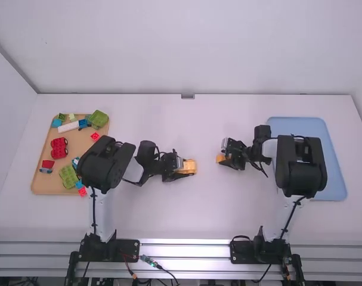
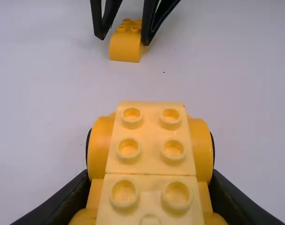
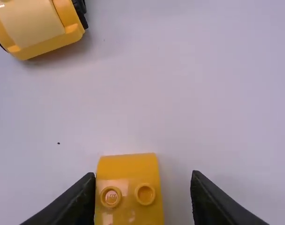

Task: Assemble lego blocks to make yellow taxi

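Observation:
My left gripper (image 1: 175, 170) is at the middle of the table, by the yellow car body (image 1: 189, 167). In the left wrist view, the left gripper (image 2: 150, 174) grips both sides of the car body (image 2: 151, 152), whose studs face up. To its right my right gripper (image 1: 223, 158) is low over the table at a small yellow block (image 1: 220, 158). The right wrist view has the right gripper (image 3: 143, 176) open around the yellow block (image 3: 128, 171); one finger is close beside the block, with a gap to the other.
A wooden tray (image 1: 43, 185) with several red, green, blue and white bricks lies at the left. A blue tray (image 1: 334, 179) is at the right, partly under the right arm. White table surface separates the two grippers.

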`<move>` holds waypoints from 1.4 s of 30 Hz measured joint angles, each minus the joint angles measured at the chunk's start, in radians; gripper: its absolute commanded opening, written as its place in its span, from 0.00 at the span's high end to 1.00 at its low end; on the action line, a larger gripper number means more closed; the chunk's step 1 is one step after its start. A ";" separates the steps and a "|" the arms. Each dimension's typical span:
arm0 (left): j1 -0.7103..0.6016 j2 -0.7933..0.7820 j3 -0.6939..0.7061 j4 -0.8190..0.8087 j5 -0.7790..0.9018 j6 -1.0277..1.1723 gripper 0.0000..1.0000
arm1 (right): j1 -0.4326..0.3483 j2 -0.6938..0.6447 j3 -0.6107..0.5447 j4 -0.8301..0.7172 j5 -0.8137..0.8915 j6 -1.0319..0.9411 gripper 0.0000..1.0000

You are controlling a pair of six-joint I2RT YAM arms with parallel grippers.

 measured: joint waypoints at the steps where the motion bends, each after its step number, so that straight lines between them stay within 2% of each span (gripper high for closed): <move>1: 0.000 0.000 -0.004 0.006 -0.002 -0.001 0.81 | 0.000 0.000 0.000 0.000 0.000 0.000 0.47; 7: 0.000 0.000 -0.013 0.021 -0.002 -0.005 0.83 | 0.000 0.000 0.000 -0.012 0.014 -0.001 0.48; 12: 0.000 0.000 0.010 -0.044 0.013 -0.012 0.85 | 0.000 0.000 0.000 -0.026 0.021 -0.006 0.64; 17: 0.000 0.000 0.068 -0.173 0.033 -0.011 0.86 | 0.000 0.000 -0.001 -0.027 0.021 -0.007 0.74; 28: 0.000 0.000 0.101 -0.208 0.018 -0.004 0.87 | 0.000 0.000 -0.001 -0.030 -0.001 -0.006 0.79; 32: 0.000 0.000 0.088 -0.164 0.003 -0.004 0.87 | 0.000 0.000 -0.001 -0.030 -0.018 -0.006 0.73; 35: 0.000 0.000 0.072 -0.127 -0.002 -0.004 0.87 | 0.000 0.000 -0.001 -0.021 -0.020 -0.006 0.62; 38: 0.000 0.000 0.058 -0.096 -0.004 -0.004 0.88 | 0.000 0.000 -0.001 -0.021 -0.021 -0.006 0.55; 42: 0.000 0.000 0.041 -0.062 -0.008 -0.004 0.88 | 0.000 0.000 -0.001 -0.021 -0.025 -0.007 0.51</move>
